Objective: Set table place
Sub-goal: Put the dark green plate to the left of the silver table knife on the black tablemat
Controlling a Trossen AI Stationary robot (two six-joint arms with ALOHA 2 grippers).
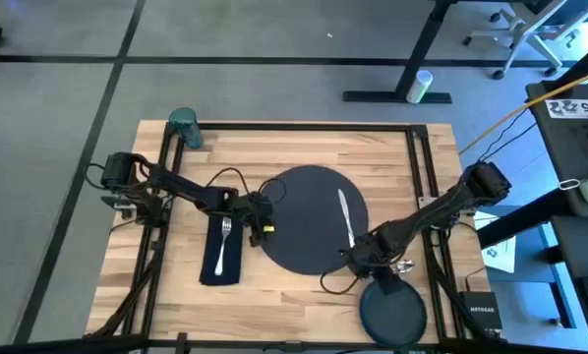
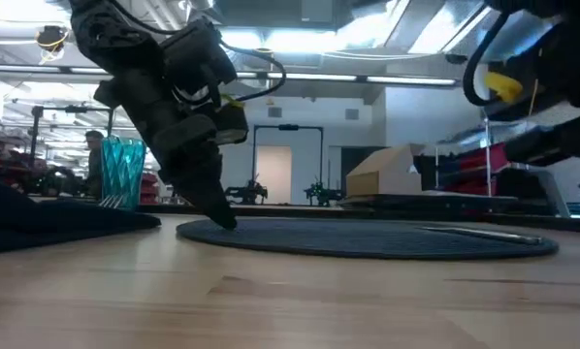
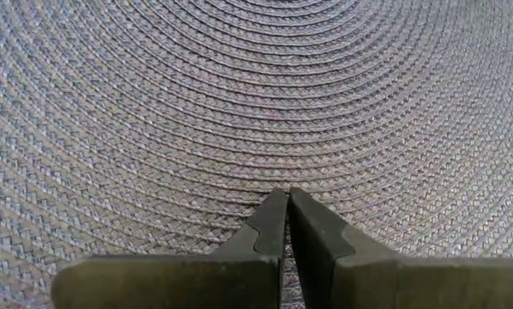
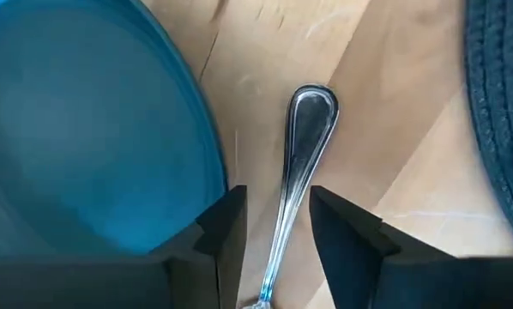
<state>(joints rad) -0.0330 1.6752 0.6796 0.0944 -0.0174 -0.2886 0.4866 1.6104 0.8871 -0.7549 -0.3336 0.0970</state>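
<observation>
Nearest the table's [image 1: 304, 280] front edge lies the small dark plate [image 1: 392, 313], which the right wrist view shows as a glossy blue-green disc, with only part of its rim in frame. Just beside it lies the silver spoon [image 4: 304, 159]; only this close view shows the right gripper [image 4: 278, 227] with its fingers apart, straddling the handle without clamping it, the bowl end hidden below the frame. From above, the arm covers most of the spoon. Farther in, the round dark charger [image 1: 314, 218] fills the table's middle; the left wrist view reveals its woven, ringed texture and the left gripper [image 3: 286, 225] pressed together on its surface, near the left rim. A knife [image 1: 345, 216] lies on the charger's right half. Left of it, the fork [image 1: 222, 246] rests on the navy napkin [image 1: 222, 251]. The teal cup [image 1: 184, 128] stands at the far left corner.
</observation>
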